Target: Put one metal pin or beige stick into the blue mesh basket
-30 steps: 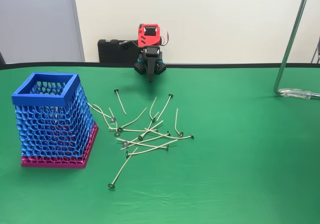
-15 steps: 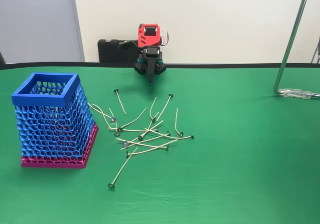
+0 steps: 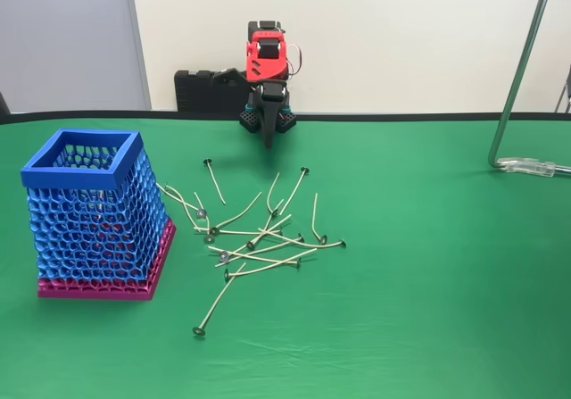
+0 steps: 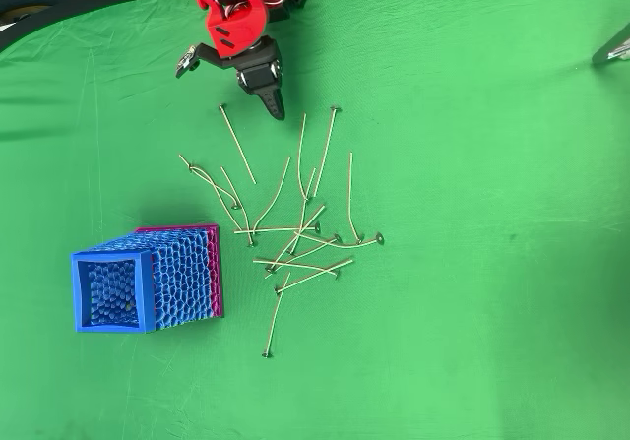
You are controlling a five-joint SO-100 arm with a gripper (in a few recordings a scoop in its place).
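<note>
In the fixed view the red and black arm [image 3: 266,55] stands at the far edge of the green bench [image 3: 428,265], top centre of the frame, with its pincer [image 3: 267,140] pointing down just short of the cloth. The black fingers look drawn together to a narrow tip with nothing between them. Below it, in the middle of the frame, the beige pins [image 3: 259,238] lie in a loose crossed heap, and one pin [image 3: 214,181] lies apart at the heap's upper left, near the pincer. The blue mesh basket [image 3: 94,216] stands upright at the left, mouth open upward, just left of the heap.

I'd judge the task hardly begun: no pin is gripped, and whether any lies in the basket I cannot tell. The next move calls for opening the fingers and reaching forward to a pin that lies clear of its neighbours.

In the overhead view the pincer [image 4: 274,105] sits at the upper left of centre, fingers close, just right of the lone pin [image 4: 237,145]. The tangle [image 4: 300,243] spreads through the middle and the basket [image 4: 148,278] is at the lower left. The right half of the bench is open cloth, so there is plenty of room to swing; the crossed pins are the awkward part, and the basket's rim must be cleared from above.
</note>
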